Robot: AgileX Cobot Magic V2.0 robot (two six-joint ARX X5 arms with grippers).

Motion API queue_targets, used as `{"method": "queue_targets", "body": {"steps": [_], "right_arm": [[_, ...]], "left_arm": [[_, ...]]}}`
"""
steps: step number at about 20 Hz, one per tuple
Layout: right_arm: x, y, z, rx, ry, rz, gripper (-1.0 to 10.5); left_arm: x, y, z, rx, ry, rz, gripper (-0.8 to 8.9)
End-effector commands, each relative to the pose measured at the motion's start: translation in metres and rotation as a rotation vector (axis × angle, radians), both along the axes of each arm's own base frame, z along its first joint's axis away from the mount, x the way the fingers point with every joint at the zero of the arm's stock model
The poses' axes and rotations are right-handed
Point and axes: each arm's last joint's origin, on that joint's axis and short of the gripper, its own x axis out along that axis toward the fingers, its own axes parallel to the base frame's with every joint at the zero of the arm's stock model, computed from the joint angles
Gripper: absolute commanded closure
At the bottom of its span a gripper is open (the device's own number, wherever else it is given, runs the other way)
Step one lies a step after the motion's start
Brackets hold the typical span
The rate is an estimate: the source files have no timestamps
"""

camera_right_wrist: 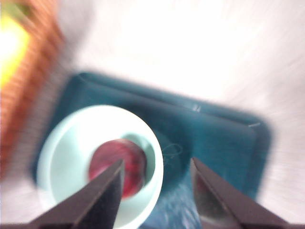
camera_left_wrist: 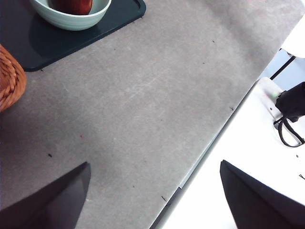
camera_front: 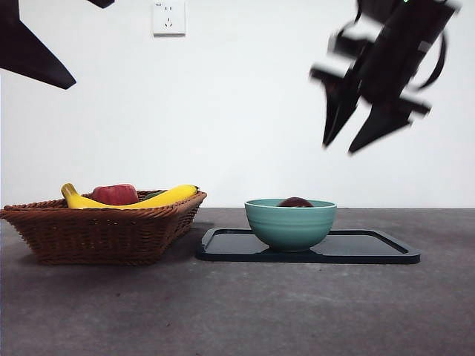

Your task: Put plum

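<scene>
The dark maroon plum [camera_front: 295, 202] lies inside the pale green bowl [camera_front: 290, 222], only its top showing above the rim in the front view. The right wrist view, blurred by motion, looks down on the plum [camera_right_wrist: 116, 167] in the bowl [camera_right_wrist: 66, 157]. My right gripper [camera_front: 355, 141] hangs open and empty high above the bowl and to its right; its jaws stand apart in its wrist view [camera_right_wrist: 157, 191]. My left gripper [camera_left_wrist: 152, 191] is open over bare table, far from the bowl [camera_left_wrist: 71, 16], whose plum [camera_left_wrist: 72, 5] shows at the frame edge.
The bowl stands on a dark tray [camera_front: 371, 248]. A wicker basket [camera_front: 104, 230] on the left holds a red apple-like fruit [camera_front: 115, 193] and yellow bananas [camera_front: 159, 199]. The table edge [camera_left_wrist: 209, 148] runs near the left gripper. A wall socket [camera_front: 168, 16] is behind.
</scene>
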Motion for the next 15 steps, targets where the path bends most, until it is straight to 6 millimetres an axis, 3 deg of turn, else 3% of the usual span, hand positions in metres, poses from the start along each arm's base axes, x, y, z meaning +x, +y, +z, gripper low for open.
{"method": "queue_targets", "body": {"steps": [1, 4, 7, 11, 15], "right_arm": [[-0.022, -0.005, 0.033, -0.012, -0.062, 0.041, 7.2], [-0.067, -0.018, 0.068, -0.025, -0.091, 0.066, 7.2], [-0.101, -0.027, 0.081, 0.004, -0.138, 0.091, 7.2], [-0.140, -0.037, 0.070, 0.059, -0.140, 0.145, 7.2], [-0.172, -0.040, 0.044, 0.100, -0.108, 0.208, 7.2]], "left_arm": [[0.001, -0.002, 0.003, -0.010, -0.009, -0.008, 3.81], [0.001, -0.002, 0.003, -0.010, -0.010, -0.008, 3.81], [0.001, -0.002, 0.003, -0.010, -0.010, -0.008, 3.81], [0.001, -0.002, 0.003, -0.013, -0.014, -0.008, 3.81], [0.001, -0.002, 0.003, -0.014, -0.015, -0.008, 3.81]]}}
